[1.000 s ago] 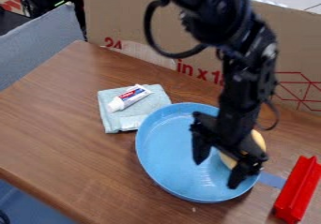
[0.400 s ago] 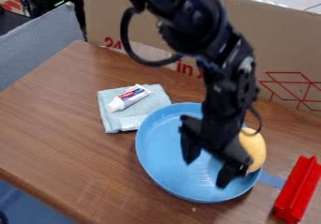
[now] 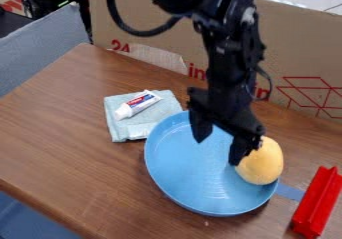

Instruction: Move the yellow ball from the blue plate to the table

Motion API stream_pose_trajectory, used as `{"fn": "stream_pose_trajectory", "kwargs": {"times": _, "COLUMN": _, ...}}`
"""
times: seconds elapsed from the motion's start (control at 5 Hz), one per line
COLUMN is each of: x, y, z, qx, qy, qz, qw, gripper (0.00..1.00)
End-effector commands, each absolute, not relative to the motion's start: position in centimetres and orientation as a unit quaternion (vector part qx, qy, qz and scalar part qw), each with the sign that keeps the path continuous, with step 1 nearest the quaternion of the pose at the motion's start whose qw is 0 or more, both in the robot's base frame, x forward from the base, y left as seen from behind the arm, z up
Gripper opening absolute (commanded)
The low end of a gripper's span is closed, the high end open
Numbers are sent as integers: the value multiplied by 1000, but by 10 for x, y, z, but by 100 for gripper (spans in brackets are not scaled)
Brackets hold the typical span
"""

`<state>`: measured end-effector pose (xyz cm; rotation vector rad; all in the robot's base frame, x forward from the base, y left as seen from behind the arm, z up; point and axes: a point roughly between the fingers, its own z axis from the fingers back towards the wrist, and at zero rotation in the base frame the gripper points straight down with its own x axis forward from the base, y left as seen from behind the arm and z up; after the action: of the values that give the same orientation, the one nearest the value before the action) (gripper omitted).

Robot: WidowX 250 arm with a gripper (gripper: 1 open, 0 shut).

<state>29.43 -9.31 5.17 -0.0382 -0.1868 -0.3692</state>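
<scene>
Left of the blue plate (image 3: pixel 201 175) lies bare worktop (image 3: pixel 74 133), where the ball could go. Above the plate, the fingers (image 3: pixel 218 151) are spread, holding nothing. On the plate's right side sits the yellow ball (image 3: pixel 263 163); grasp, lift and placing all remain.

Black segmented arm, looping black cable.

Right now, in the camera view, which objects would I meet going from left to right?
Toothpaste tube, blue plate, yellow ball, red object.
</scene>
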Motion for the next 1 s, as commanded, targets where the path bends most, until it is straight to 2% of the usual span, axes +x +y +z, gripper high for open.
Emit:
{"fn": "stream_pose_trajectory", "kwargs": {"times": 0.0, "x": 298, "y": -97, "z": 60, "qx": -36, "qy": -133, "qz": -190, "qw": 972, "gripper": 100}}
{"fn": "stream_pose_trajectory", "kwargs": {"times": 0.2, "x": 289, "y": -117, "z": 39, "qx": -39, "qy": -136, "qz": -181, "qw": 973, "gripper": 100}}
{"fn": "stream_pose_trajectory", "kwargs": {"times": 0.4, "x": 303, "y": -127, "z": 20, "qx": -47, "qy": -144, "qz": -172, "qw": 973, "gripper": 100}}
{"fn": "stream_pose_trajectory", "kwargs": {"times": 0.6, "x": 307, "y": -132, "z": 24, "qx": -29, "qy": -136, "qz": -171, "qw": 975, "gripper": 100}}
{"fn": "stream_pose_trajectory", "kwargs": {"times": 0.8, "x": 341, "y": -140, "z": 63, "qx": -26, "qy": -146, "qz": -163, "qw": 975, "gripper": 100}}
